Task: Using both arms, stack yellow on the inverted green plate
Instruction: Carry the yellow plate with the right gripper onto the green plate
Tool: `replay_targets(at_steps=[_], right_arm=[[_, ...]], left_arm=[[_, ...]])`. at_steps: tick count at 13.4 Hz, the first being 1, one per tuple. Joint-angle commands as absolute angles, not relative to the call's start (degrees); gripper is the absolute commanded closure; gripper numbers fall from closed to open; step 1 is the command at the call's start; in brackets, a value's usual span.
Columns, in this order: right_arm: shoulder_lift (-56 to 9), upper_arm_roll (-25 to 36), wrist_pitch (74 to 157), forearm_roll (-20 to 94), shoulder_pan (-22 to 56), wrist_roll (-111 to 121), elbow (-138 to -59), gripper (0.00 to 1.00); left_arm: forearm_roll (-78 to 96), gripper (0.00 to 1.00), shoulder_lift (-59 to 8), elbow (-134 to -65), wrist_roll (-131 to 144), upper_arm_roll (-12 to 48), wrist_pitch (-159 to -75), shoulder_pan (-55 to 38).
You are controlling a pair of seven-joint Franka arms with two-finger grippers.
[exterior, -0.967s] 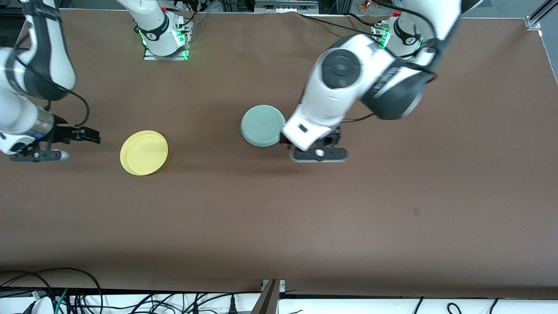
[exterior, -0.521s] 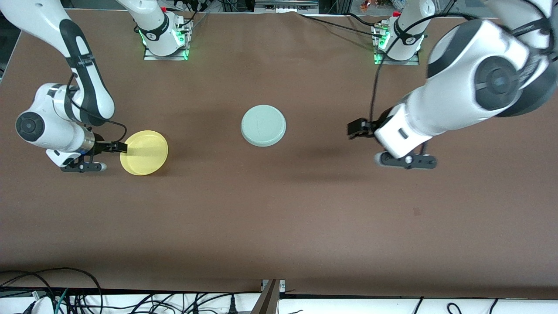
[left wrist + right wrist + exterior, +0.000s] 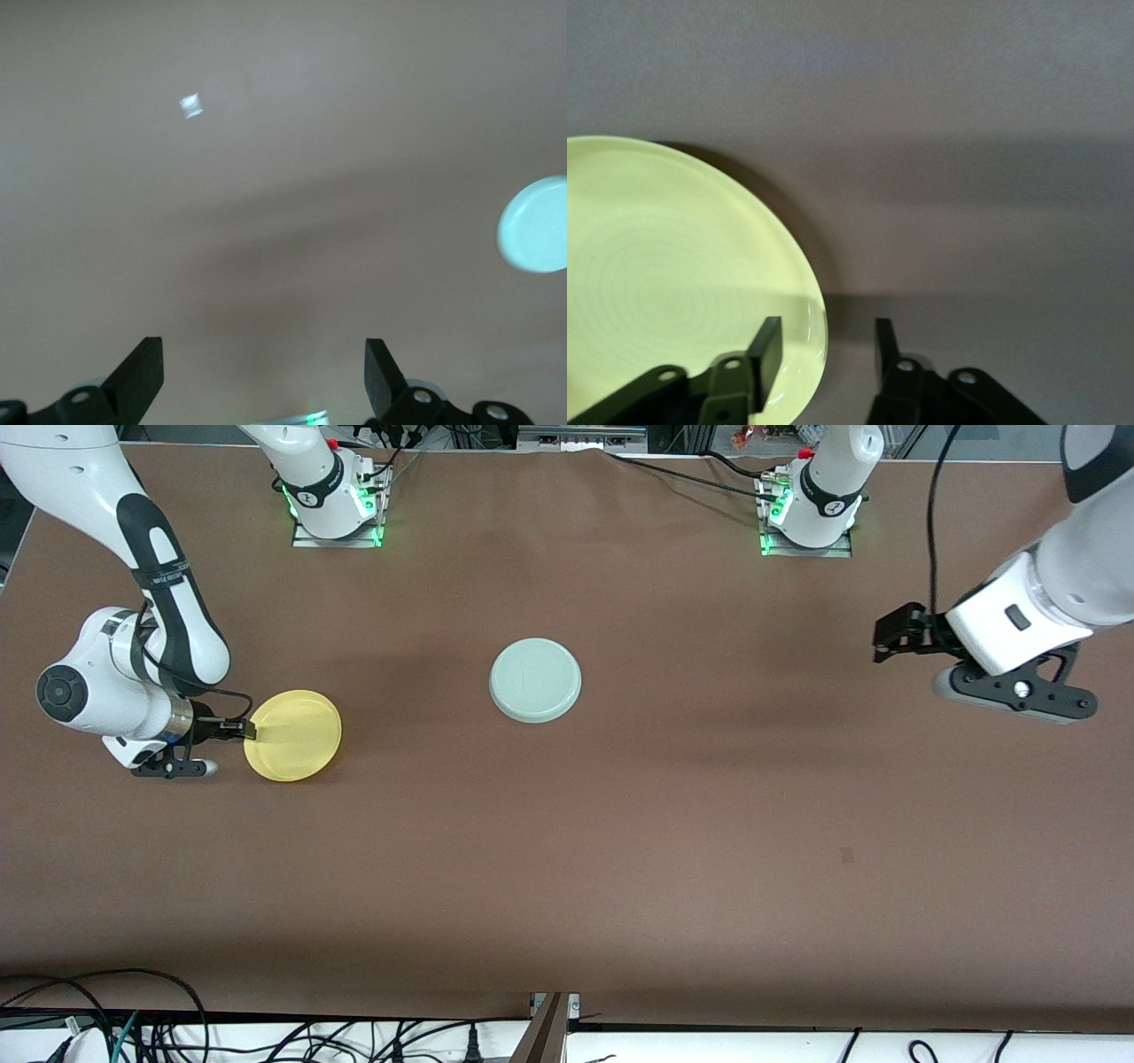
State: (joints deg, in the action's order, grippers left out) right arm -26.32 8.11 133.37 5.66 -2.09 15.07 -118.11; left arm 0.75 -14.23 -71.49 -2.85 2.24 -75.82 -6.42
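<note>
Tabletop (image 3: 567, 850): brown covering, bare apart from two plates; cables (image 3: 97, 1019) trail along the floor past the edge nearest the front camera. Yellow plate (image 3: 293, 735) sits rim-up toward the right arm's end of the table, nothing in it. Green plate (image 3: 535, 680) lies inverted near the table's middle, nothing on it. Right gripper (image 3: 248, 730) is low at the yellow plate's rim, fingers (image 3: 767, 347) slightly apart, one inside the rim and one outside. Left gripper (image 3: 886, 638) hangs over the left arm's end of the table, fingers (image 3: 142, 372) spread wide, holding nothing.
</note>
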Motion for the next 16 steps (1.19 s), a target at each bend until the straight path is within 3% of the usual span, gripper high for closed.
replay_targets(at_steps=[1,2,3,4,8,12,16], right_arm=[[-28.12,7.73,133.86,9.92,-2.90,20.11,-117.25,0.74],[-28.39,7.73,133.86,10.54,-3.25,21.08,-117.07,0.76],[-28.39,7.73,133.86,10.63,-3.25,21.53,-117.07,0.92],[-28.39,7.65,133.51,10.63,-3.08,21.45,-116.64,1.00],[-26.99,3.53,130.27,10.63,-2.90,20.92,-114.97,1.00],[-26.54,-4.20,117.53,10.72,-2.64,20.04,-108.37,1.00],[-24.70,-15.96,116.63,10.81,-2.20,10.05,-108.90,1.00]], left_arm=[[1.93,0.00,-5.83,-84.77,-5.19,-2.36,-81.01,-8.00],[1.93,0.00,-2.93,-89.25,-5.19,-2.89,-83.21,-7.91],[1.85,0.00,-0.46,-92.95,-5.19,-2.99,-85.41,-7.74],[1.76,0.00,-0.27,-93.34,-5.10,-2.99,-84.91,-7.30],[1.67,0.00,-0.53,-92.90,-5.10,-2.99,-85.17,-7.03],[2.02,0.00,-2.45,-91.23,-5.27,-2.99,-85.78,-5.28],[1.49,0.00,-6.84,-86.24,-4.13,-2.81,-85.26,-5.54]])
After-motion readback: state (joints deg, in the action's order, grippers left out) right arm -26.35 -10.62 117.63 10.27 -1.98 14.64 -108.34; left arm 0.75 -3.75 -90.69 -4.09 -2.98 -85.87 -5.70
